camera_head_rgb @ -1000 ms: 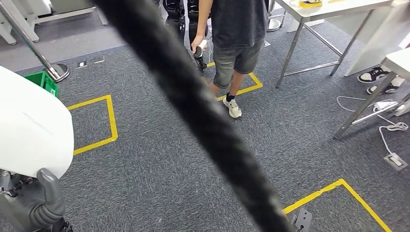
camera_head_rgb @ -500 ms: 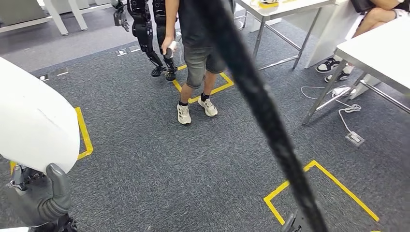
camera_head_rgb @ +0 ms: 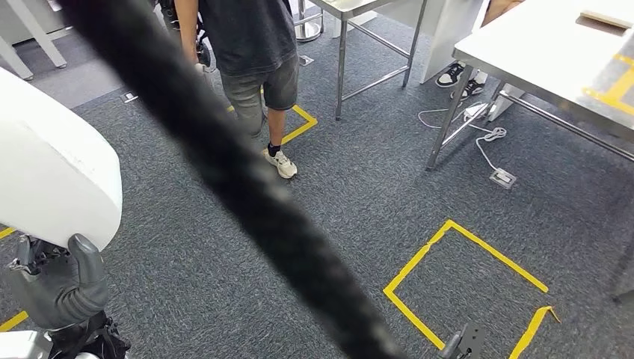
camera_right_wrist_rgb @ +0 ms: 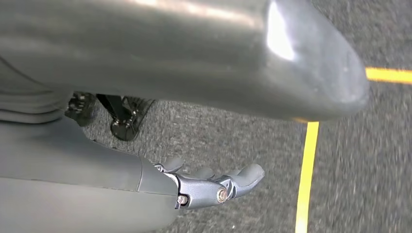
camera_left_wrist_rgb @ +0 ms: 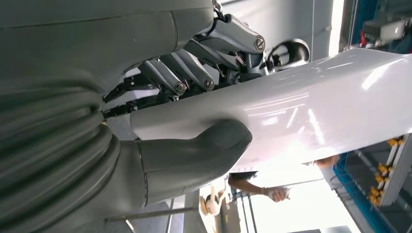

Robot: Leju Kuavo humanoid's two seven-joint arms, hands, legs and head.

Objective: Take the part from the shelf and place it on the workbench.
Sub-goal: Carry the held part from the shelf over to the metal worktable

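The part is a large, smooth white panel at the left edge of the head view. My left hand grips it from below, thumb pressed against its underside. In the left wrist view the thick grey thumb lies flat on the glossy white part, with the darker fingers wrapped over its other face. My right hand hangs beside my body above the grey carpet, fingers loosely extended and holding nothing. A white workbench with yellow tape marks stands at the upper right.
A thick black cable, blurred, crosses the head view close to the camera. A person in dark shirt and shorts stands ahead. A steel-legged table is behind them. Yellow tape squares mark the carpet; a white cord lies under the workbench.
The whole view has swung as I turn: the workbench has come in at the upper right and the person has shifted left. My left hand still holds the white part.
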